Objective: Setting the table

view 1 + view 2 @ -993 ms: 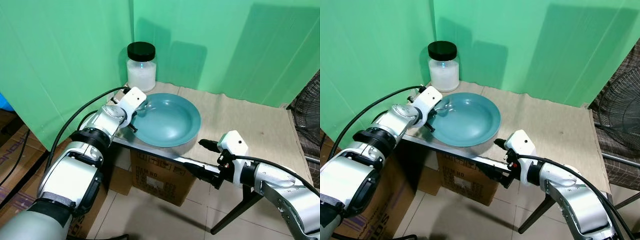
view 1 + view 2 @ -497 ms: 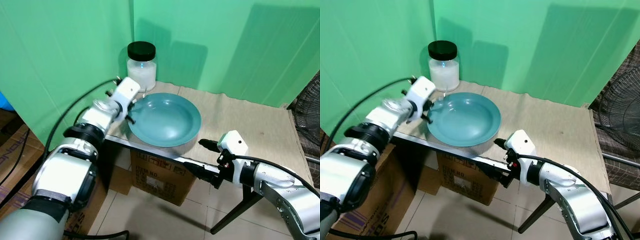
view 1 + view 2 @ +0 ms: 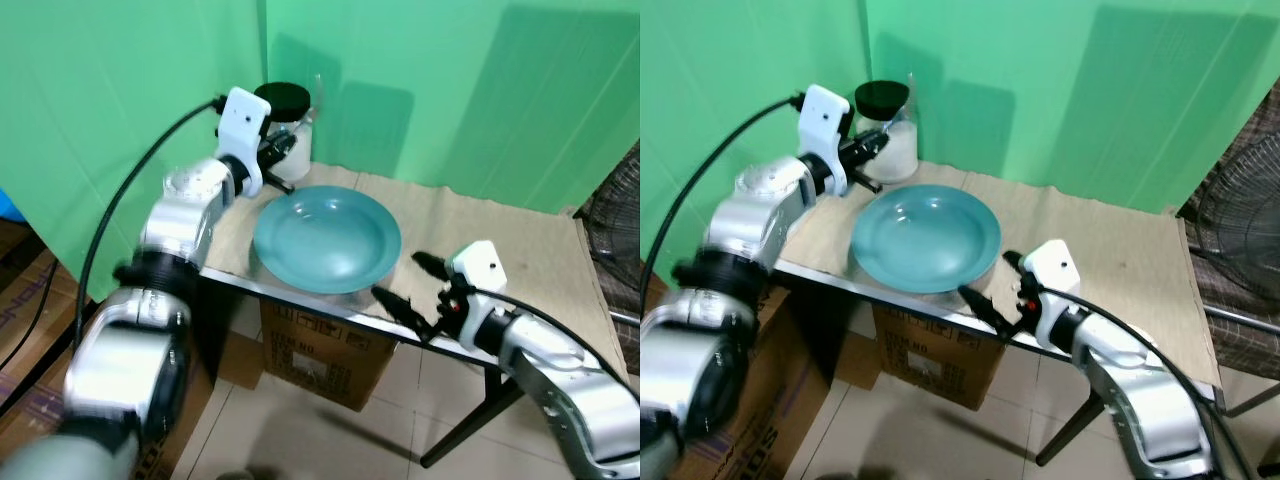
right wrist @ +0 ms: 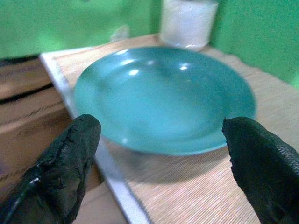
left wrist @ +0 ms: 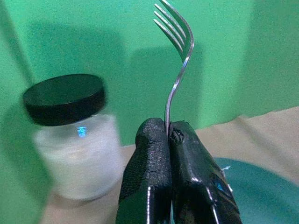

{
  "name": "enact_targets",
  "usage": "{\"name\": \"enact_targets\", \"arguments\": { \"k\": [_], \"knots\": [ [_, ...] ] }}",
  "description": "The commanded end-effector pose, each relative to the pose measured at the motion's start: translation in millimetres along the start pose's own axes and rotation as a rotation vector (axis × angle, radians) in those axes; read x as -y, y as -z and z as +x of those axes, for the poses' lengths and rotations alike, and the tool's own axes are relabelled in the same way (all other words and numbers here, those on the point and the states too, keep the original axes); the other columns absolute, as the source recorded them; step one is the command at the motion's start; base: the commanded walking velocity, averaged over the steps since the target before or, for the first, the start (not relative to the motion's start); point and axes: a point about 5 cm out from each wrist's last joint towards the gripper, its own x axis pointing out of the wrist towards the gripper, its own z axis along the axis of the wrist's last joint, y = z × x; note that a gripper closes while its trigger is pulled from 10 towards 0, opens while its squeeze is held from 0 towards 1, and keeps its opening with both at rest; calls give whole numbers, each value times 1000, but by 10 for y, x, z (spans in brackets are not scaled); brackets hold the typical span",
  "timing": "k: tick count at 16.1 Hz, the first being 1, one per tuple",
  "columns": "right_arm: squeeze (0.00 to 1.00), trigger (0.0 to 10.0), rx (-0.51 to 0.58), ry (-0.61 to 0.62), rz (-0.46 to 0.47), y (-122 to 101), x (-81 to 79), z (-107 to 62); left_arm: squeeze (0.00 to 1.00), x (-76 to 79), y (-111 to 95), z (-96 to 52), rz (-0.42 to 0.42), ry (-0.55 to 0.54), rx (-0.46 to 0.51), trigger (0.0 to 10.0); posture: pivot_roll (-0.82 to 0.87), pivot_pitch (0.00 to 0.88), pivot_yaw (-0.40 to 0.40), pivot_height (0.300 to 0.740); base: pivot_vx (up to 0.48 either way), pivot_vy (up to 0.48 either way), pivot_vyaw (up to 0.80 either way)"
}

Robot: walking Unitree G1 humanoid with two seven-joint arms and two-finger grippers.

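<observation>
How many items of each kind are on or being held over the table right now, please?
Teal plate: 1
Fork, pinched in the left gripper: 1
Glass jar with black lid, holding something white: 1
Total: 3

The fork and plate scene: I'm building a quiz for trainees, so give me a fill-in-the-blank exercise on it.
1. The left gripper is shut on a ____.
2. The white jar has a ____ lid.
3. The right gripper is open, its fingers wide apart facing the teal ____.
4. The plate rests on a tan mat near the table's ____ edge.

Missing words: fork; black; plate; front
</observation>
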Motion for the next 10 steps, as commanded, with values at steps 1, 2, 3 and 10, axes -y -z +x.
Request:
{"name": "enact_targets", "arguments": {
  "k": [1,2,3,10],
  "knots": [
    [0,10000,49,83,-9,-85,52,-13,0,89,-101,-28,-30,21,59,0,27,0,-40,740,0,0,0],
    [0,10000,80,136,23,-102,55,4,0,166,-94,-84,-56,19,77,0,25,0,-41,740,0,0,0],
    [0,10000,92,153,34,-112,60,13,0,196,-87,-102,-61,18,76,0,20,0,-46,740,0,0,0],
    [0,10000,163,394,103,-171,52,35,0,327,162,-626,-17,-224,72,10000,-25,0,-34,740,0,0,0]
  ]
}}
